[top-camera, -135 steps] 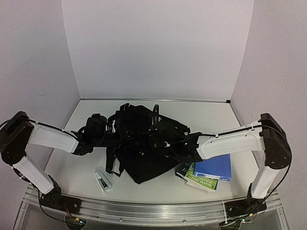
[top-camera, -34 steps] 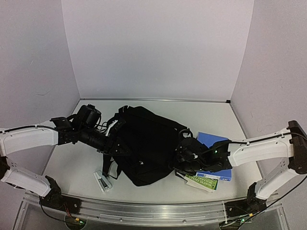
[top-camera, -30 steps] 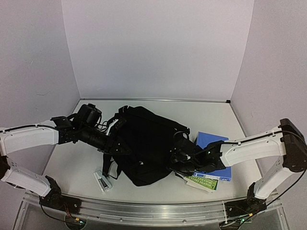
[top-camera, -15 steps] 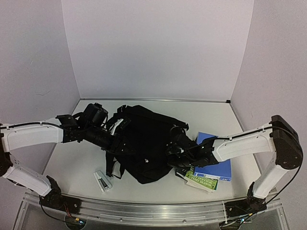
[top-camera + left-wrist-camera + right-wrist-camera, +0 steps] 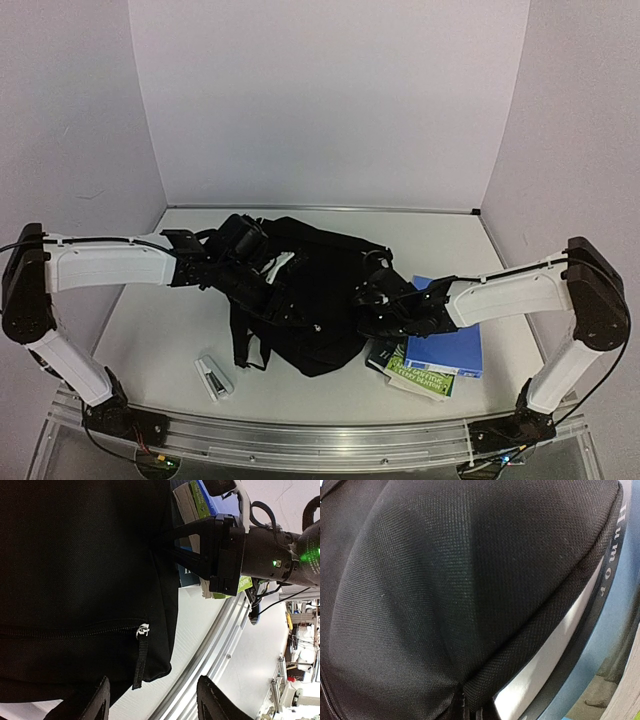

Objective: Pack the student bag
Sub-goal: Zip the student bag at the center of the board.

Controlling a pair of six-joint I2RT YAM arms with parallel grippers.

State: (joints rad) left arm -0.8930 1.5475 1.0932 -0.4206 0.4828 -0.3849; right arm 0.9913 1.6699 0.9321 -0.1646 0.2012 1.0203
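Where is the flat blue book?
In the top view, the flat blue book lies on the right, beside the black fabric backpack, with a green-and-white booklet at its near edge.

1. Overhead, the left gripper (image 5: 272,287) sits black on the black student bag (image 5: 310,300); its jaws cannot be made out.
2. The left wrist view cuts its fingers (image 5: 99,702) off at the bottom edge.
3. The right wrist view shows the right gripper (image 5: 470,711) only as a sliver at the bottom edge.
4. The blue book (image 5: 450,350) lies partly under the right arm (image 5: 500,295).
5. The white object (image 5: 213,378) on the bench (image 5: 150,340) is too small to identify.
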